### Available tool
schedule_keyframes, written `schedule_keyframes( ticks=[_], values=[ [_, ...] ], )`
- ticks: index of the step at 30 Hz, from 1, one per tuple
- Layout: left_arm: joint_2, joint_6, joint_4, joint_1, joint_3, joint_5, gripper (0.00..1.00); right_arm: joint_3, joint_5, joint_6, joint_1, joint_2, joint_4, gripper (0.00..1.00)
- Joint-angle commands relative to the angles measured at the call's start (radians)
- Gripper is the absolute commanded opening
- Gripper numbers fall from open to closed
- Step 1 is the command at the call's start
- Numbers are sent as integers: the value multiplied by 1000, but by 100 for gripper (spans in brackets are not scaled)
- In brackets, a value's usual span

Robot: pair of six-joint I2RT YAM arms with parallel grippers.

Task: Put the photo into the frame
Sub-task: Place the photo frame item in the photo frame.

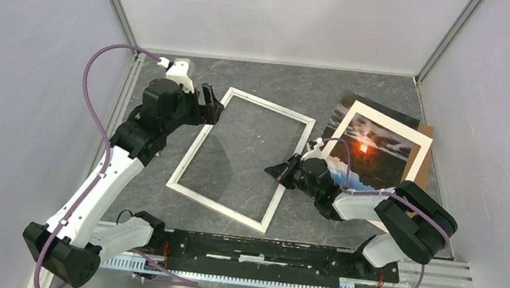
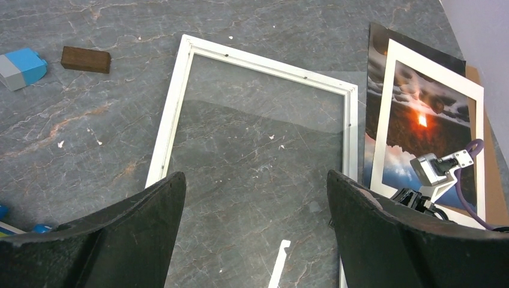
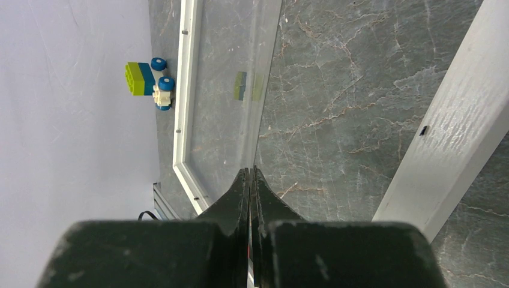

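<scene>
Black and pressed flat together, the jaws of the right hand (image 1: 279,170) sit low beside the frame's right-hand rail, just inside the opening. The wrist view shows no gap between them. A thin clear pane (image 3: 228,90) runs edge-on straight to the tips, and I cannot tell whether it is pinched there. Across the opening, the left hand (image 1: 211,104) hovers at the far left corner of the frame (image 1: 271,108), jaws spread wide with nothing between them. The frame lies flat on the grey marbled tabletop (image 1: 281,82), seemingly back side up, and holds no print. Further right, well outside the frame and just behind the right arm, the photo (image 1: 382,148) lies picture side up on a dark sheet (image 1: 358,101) and a brown backing board (image 1: 425,129). By my reading the task is at an early stage. The frame is laid out and open, but the photo is untouched, so lifting it, carrying it across and seating it inside the rails all remain.
</scene>
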Motion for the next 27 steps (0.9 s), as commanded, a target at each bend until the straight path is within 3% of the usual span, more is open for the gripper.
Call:
schedule_keyframes(
  ticks=[1, 27],
  values=[
    [2, 43, 48, -3, 0, 16, 92, -7, -2, -22, -4, -24, 42, 0],
    [7, 41, 50, -2, -1, 23, 92, -10, -45, -19, -11, 13, 78, 0]
  ],
)
